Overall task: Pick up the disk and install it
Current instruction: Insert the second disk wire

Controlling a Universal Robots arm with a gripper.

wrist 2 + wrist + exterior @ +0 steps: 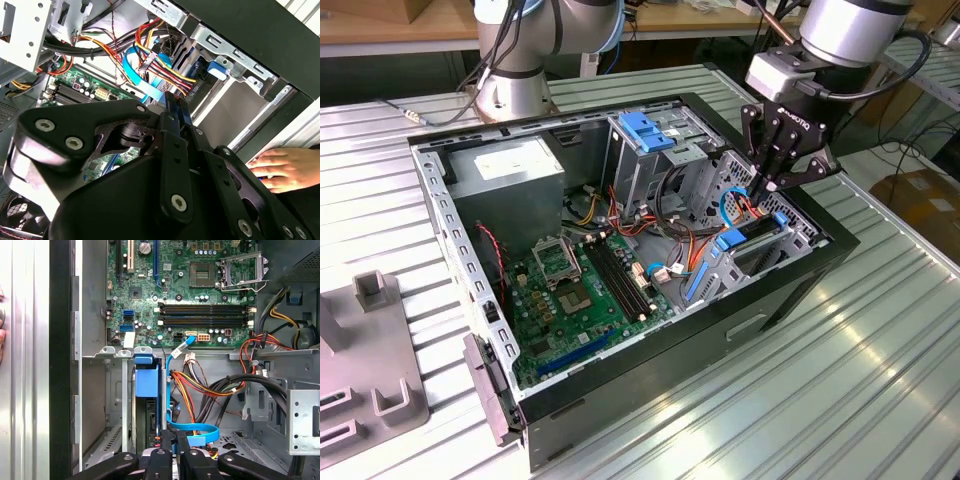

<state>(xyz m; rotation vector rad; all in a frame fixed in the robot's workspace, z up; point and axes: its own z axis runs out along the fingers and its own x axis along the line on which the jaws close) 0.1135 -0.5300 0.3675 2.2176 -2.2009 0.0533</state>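
The gripper (767, 186) hangs over the right end of the computer case (570, 400), its jaws pinched narrow on the cables beside the disk. The disk stands on edge in the metal slot inside the case, right beside the jaws, its long side running toward the green board (165, 290).

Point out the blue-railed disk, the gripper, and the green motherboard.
Dark disk with blue plastic rails (146, 382), first wrist view: on its blue end tab.
Black gripper (767, 186), exterior view: midway between the fingertips.
Green motherboard (170, 285), first wrist view: on bare board.
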